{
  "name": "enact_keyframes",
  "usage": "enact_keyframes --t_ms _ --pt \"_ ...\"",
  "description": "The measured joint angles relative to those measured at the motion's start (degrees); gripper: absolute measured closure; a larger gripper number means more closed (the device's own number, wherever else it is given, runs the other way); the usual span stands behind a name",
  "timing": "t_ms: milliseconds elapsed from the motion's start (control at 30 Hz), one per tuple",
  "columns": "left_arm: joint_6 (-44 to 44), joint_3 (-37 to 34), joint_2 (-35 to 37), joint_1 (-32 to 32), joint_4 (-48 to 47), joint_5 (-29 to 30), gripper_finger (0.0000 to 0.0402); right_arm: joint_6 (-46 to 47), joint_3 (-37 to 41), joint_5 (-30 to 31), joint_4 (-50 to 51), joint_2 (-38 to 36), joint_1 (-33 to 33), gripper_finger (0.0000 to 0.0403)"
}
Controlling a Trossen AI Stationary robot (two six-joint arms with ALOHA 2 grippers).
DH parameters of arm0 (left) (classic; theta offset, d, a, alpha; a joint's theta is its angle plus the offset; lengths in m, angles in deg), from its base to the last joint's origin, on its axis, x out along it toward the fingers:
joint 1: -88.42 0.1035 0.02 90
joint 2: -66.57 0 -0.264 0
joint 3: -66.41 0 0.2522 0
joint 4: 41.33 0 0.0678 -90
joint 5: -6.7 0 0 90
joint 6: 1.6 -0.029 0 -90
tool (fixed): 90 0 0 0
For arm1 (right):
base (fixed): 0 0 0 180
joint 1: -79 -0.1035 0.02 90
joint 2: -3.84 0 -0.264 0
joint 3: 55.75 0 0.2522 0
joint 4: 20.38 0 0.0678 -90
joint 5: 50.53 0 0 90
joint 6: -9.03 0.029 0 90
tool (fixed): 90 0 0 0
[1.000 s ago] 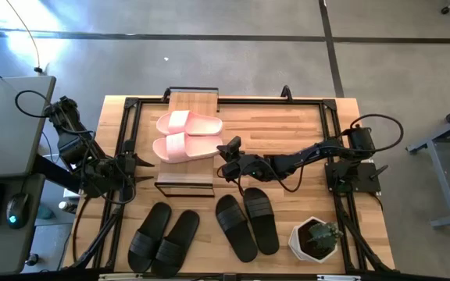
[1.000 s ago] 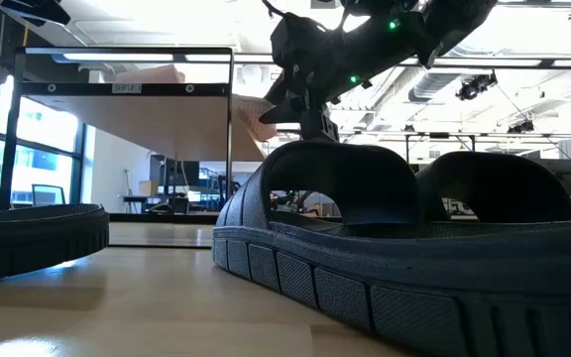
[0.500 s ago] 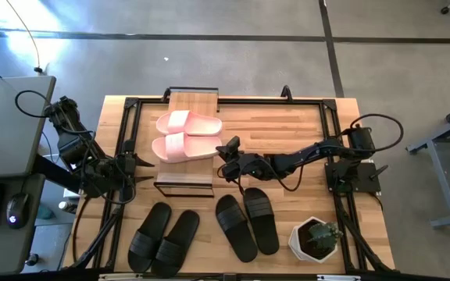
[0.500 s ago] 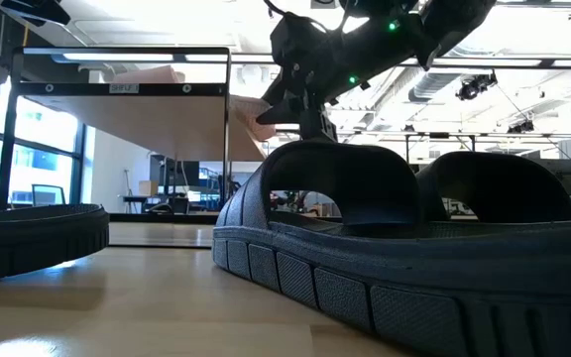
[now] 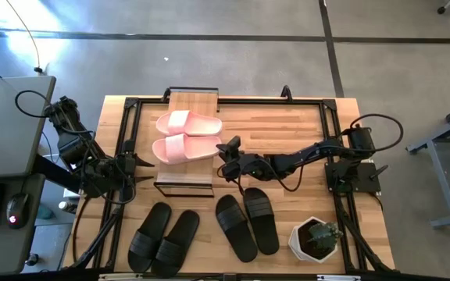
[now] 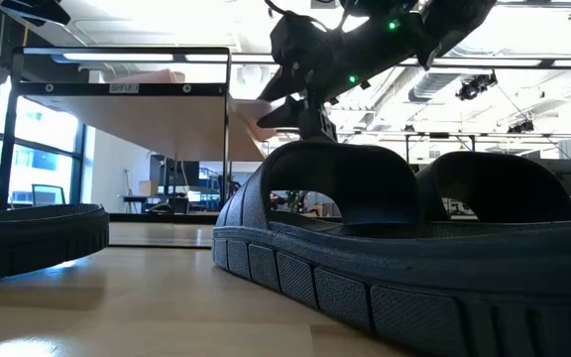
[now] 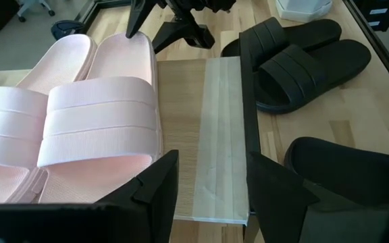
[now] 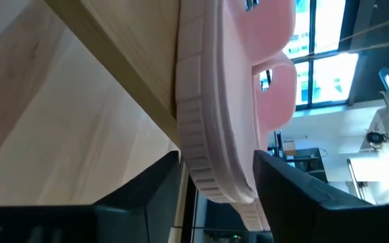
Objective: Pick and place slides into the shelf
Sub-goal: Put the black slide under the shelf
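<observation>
Right gripper, fingers spread, straddles the pink slide's end on the shelf.

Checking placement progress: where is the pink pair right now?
In the high view, the pink pair lies side by side on the shelf, left of the right gripper.

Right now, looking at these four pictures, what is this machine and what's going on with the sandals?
Two robot arms work at a wooden table. One picture looks down from overhead, one sits at table height, and two ride on the wrists. The pink pair of slides lies on the shelf. The right tool is at the nearer pink slide's end, fingers open on either side, not gripping. The left tool waits open beside the shelf. Two black pairs and a potted plant lie on the table.
</observation>
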Motion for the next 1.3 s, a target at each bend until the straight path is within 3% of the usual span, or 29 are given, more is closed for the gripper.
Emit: enact_keyframes --t_ms 700,1033,1300 --pt "0.00 0.00 0.00 -0.01 -0.01 0.00 0.0245 -4.35 0.00 6.71 -0.04 0.00 -2.39 0.0212" --pt "0.00 0.00 0.00 0.00 -0.02 0.00 0.0245 -6.81 0.00 17.28 1.68 -0.66 -5.45 0.0212" --pt "0.00 -0.02 0.01 0.01 -0.01 0.02 0.0245 -4.79 0.00 27.69 8.40 -6.69 -10.09 0.0212"
